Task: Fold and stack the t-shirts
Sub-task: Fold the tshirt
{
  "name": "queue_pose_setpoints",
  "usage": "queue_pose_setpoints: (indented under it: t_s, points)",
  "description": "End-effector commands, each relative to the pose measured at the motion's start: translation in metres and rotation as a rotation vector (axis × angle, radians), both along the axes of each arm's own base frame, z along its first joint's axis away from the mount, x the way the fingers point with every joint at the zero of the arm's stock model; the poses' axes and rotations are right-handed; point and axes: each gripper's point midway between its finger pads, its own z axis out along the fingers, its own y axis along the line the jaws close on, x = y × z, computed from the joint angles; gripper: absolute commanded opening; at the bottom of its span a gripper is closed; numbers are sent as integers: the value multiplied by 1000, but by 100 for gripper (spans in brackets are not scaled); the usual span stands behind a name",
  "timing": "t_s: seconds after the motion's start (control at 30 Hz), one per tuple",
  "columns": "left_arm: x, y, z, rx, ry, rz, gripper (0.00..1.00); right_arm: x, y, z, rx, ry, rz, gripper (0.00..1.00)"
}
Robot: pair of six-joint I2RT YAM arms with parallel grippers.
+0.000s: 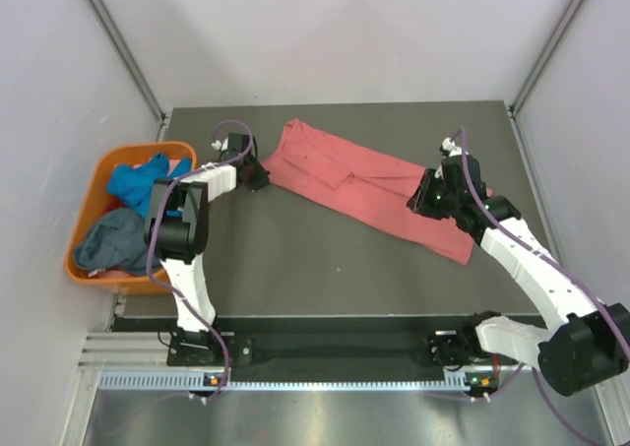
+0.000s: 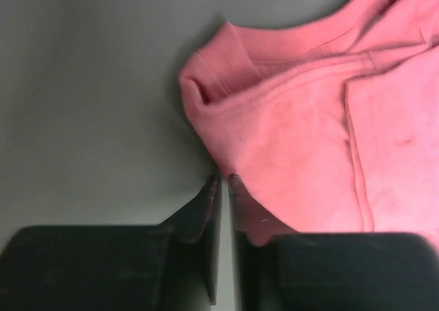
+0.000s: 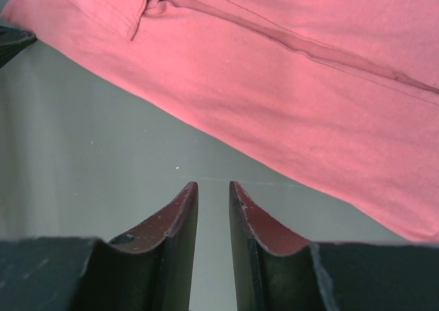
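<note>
Across the bench (image 1: 295,259) from far left to near right lies the salmon-pink t-shirt (image 1: 364,185), left jaws all but clenched at its far-left edge, grasp undeterminable, right jaws slightly parted and empty at its near-right end.

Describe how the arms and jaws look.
The left arm and right arm have white link shells and black joint housings. A purple-grey cable runs along each, looping free near the wrist. A small green light shows on the right wrist. The jaws are black, curved, tapering to thin tips.
</note>
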Motion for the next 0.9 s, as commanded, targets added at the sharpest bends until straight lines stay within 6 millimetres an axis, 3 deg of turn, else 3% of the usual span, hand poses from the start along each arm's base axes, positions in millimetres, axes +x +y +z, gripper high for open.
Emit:
queue_pose_setpoints:
  t_s: [0.0,0.03,0.07,0.13,0.2,0.23,0.3,0.33,0.53,0.63,0.67,0.7,0.77,0.8,0.83,0.87]
  points:
    - [22,17,9,65,-53,54,6,12,5,7,31,-31,-5,26]
    - [27,21,7,75,-53,61,0,12,5,6,30,-29,-6,26]
    - [38,24,14,93,-76,68,0,13,4,5,27,-26,-8,25]
    - [49,32,5,111,-70,70,0,14,3,0,9,-16,-13,25]
    - [66,35,15,116,-80,66,0,12,1,-4,-1,-3,-12,25]
    - [71,39,7,130,-66,63,0,13,-4,-7,-29,-2,-28,25]
    - [87,42,19,143,-95,62,0,10,-9,-14,-63,18,-29,25]
    - [92,43,13,154,-93,50,0,9,-14,-17,-84,24,-43,26]
    - [118,41,32,148,-184,26,0,3,-25,-39,-147,73,-59,25]
    - [127,44,23,168,-169,13,0,3,-23,-46,-140,85,-56,25]
    - [138,42,36,164,-196,7,0,4,-22,-47,-138,85,-54,25]
    - [140,42,29,160,-179,-3,0,5,-23,-49,-144,91,-55,25]
    - [138,39,41,157,-171,-33,0,3,-26,-52,-163,111,-64,25]
    - [136,36,48,156,-179,-42,0,3,-28,-53,-173,116,-71,25]
    - [133,30,77,159,-226,-54,0,3,-33,-54,-192,119,-95,25]
    - [124,26,78,164,-220,-63,0,1,-38,-56,-210,137,-116,25]
